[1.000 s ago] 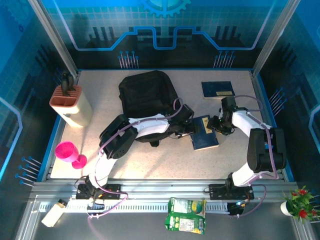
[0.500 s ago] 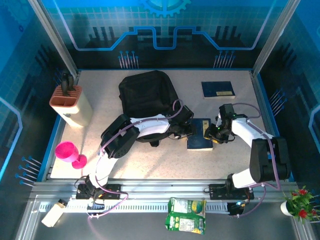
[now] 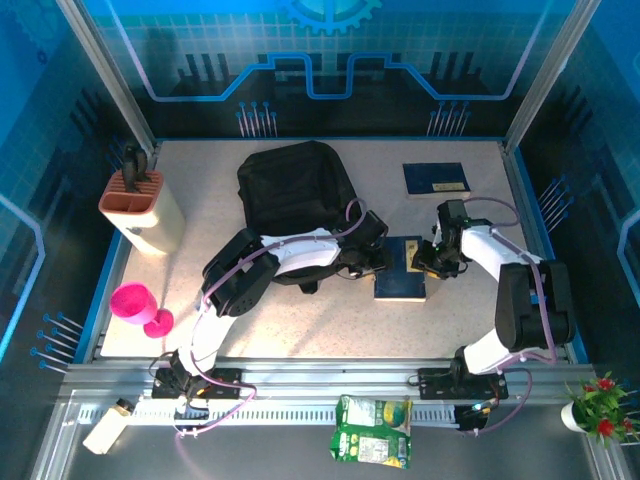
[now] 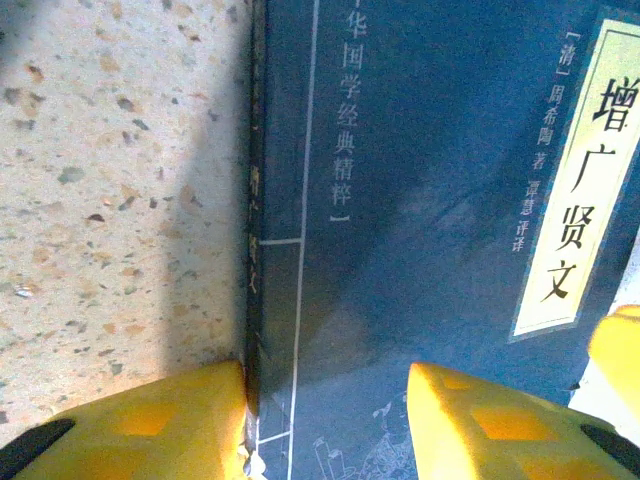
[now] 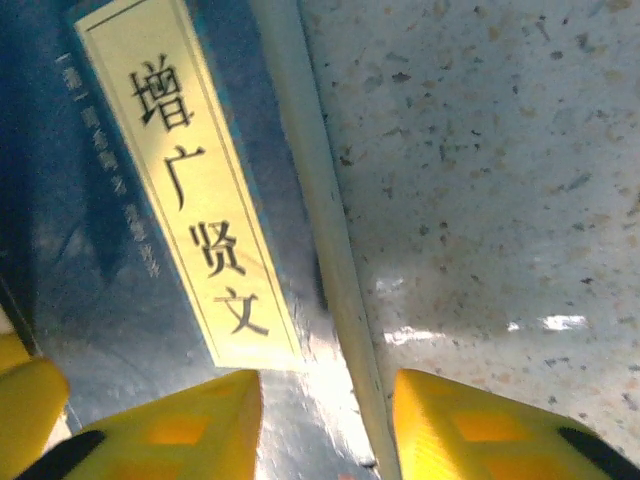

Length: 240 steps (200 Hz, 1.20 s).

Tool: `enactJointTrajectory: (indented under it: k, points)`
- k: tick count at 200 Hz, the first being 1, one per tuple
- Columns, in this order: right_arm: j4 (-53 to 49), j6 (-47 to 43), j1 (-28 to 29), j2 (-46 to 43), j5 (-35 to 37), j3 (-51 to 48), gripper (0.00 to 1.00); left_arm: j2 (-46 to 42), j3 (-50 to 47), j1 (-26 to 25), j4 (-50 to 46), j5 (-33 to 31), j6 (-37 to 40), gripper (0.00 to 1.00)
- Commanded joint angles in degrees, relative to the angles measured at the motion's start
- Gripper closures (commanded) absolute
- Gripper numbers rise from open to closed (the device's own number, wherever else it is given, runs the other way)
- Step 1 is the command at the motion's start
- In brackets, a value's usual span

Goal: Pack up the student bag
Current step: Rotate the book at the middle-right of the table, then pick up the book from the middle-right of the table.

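Left tool [image 4: 325, 405] and right tool [image 5: 322, 415], both half open and holding nothing, are straddling opposite edges of the book [image 3: 402, 268], just turned square between them, likely readying a lift. The bag [image 3: 293, 185] is lying nearby on the table [image 3: 200, 300], unpacked.

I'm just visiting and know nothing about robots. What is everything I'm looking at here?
backpack: one, black, far middle of the speckled table.
near book: one, dark blue, mid-table between the pincers.
far book: one, dark blue, far right corner.
holder: one, beige with orange top, left side.
goblet: one, pink, near left.
packet: one, green, on the front rail.
bottle-like item: one, whitish, front left, off the table.
potted plant: one, red flowers, front right corner.
left pincer: one, yellow fingers, jaws apart across the near book's spine.
right pincer: one, yellow fingers, jaws apart across its page edge.
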Motion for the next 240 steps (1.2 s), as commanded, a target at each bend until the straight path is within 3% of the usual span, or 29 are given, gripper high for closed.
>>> enactJointTrajectory:
  k: [1, 40, 68, 98, 144, 175, 240]
  points:
    - [-0.1, -0.1, -0.6, 1.3, 1.1, 0.4, 0.68, 2.3, 0.9, 0.0, -2.4, 0.2, -1.4, 0.53]
    - [0.1, 0.9, -0.9, 2.7, 0.1, 0.2, 0.72, 2.6, 1.5, 0.3, -2.3, 3.4, -3.7, 0.52]
    - [0.8, 1.5, -1.8, 3.7, -2.7, -1.6, 0.72, 2.9, 2.6, 0.5, -2.2, 5.9, -5.0, 0.47]
    - [0.3, 1.0, -2.7, 5.8, -5.6, -1.0, 0.71, 3.2, 3.3, 0.7, 1.8, 11.5, -5.1, 0.45]
    - [2.3, 1.3, -5.2, 6.1, -8.3, -2.2, 0.74, -1.6, 2.0, 1.2, 11.9, 19.2, -2.2, 0.54]
    - [3.3, 1.7, -6.5, 6.0, -9.8, -2.9, 0.75, -5.1, -2.5, 1.1, 20.0, 20.7, -2.2, 0.63]
    - [4.1, 1.7, -6.9, 6.2, -10.7, -3.2, 0.78, -4.8, -4.4, 1.1, 19.9, 19.2, -2.3, 0.65]
